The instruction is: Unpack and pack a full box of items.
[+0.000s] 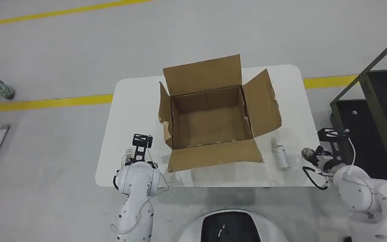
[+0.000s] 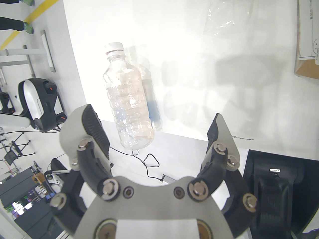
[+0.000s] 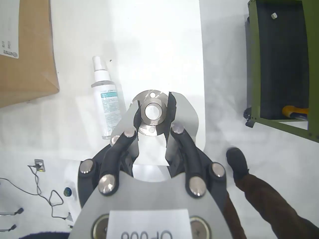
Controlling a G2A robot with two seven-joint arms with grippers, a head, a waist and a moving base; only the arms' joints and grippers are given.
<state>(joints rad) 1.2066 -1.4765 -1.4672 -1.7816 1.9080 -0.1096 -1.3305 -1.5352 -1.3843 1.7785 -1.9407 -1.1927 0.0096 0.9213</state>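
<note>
Repacking empty box [image 1: 208, 124], probably. Flange [image 3: 155, 116] clamped in right gripper [image 3: 154, 100]; left gripper [image 2: 152, 114] agape by bottle [image 2: 128, 105]. Next: right gripper opens.

Glossy white, rounded shells cover the left arm [image 1: 138, 196] and right arm [image 1: 358, 192]. The left gripper [image 2: 153, 115] has a silver-grey plate, black links, round steel screws and ribbed black pads [image 2: 93, 123]. The right gripper [image 3: 155, 99] seems built alike, plus a white label.

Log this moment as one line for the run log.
box: open, looks empty | left gripper: jaws open, clear bottle ahead | right gripper: jaws shut on metal flange | spray bottle: lying on table beside box
</note>
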